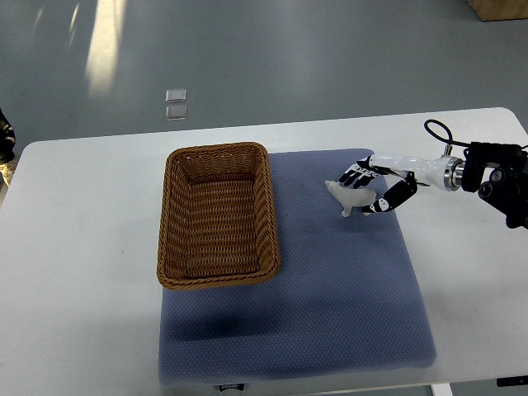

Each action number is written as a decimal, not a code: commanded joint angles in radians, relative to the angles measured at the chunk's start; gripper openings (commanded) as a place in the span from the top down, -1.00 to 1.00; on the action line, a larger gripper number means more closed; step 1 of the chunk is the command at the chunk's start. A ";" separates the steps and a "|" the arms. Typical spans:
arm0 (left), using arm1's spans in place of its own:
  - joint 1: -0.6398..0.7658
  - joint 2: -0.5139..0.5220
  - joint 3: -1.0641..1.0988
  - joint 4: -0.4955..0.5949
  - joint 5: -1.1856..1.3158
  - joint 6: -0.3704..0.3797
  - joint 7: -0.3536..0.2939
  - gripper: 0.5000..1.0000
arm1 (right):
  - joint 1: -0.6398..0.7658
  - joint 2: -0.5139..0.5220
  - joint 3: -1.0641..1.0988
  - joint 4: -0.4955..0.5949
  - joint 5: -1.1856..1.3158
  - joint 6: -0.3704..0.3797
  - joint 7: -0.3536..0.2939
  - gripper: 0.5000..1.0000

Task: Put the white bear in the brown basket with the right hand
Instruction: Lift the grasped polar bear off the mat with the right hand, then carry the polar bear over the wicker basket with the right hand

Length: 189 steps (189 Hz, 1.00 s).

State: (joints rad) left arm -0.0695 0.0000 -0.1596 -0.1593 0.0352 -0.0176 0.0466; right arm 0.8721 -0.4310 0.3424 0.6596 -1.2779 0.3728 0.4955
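A small white bear [348, 197] stands on the blue mat [330, 289], to the right of the brown wicker basket [218, 214]. My right hand [375, 188] comes in from the right edge and its black-and-white fingers [358, 173] curl around the bear's rear half, one set behind it and one in front. The bear's head points left toward the basket. The bear's feet still seem to rest on the mat. The basket is empty inside. Only a bit of my left arm shows, at the left edge.
The blue mat lies on a white table [74, 247], and the basket sits on the mat's left edge. The right arm's black wrist and cable [487, 169] hang over the table's right side. Grey floor lies beyond the far edge.
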 commanded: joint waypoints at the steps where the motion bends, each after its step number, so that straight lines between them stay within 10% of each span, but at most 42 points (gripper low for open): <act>1: 0.001 0.000 0.000 0.000 0.000 -0.001 -0.001 -1.00 | 0.001 0.000 -0.019 0.000 -0.006 -0.012 0.000 0.01; 57: 0.001 0.000 -0.002 0.001 0.000 0.001 -0.001 -1.00 | 0.001 0.002 -0.034 0.000 -0.008 -0.038 0.000 0.30; 111: 0.001 0.000 -0.002 0.000 0.000 -0.001 0.001 -1.00 | 0.002 0.002 -0.046 0.000 -0.008 -0.069 0.005 1.00; 189: 0.001 0.000 0.000 -0.003 0.000 -0.001 -0.001 -1.00 | 0.082 -0.002 -0.033 0.002 0.003 -0.127 0.011 1.00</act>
State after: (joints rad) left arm -0.0690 0.0000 -0.1609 -0.1652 0.0352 -0.0176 0.0470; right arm 0.9146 -0.4298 0.3016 0.6598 -1.2787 0.2471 0.5055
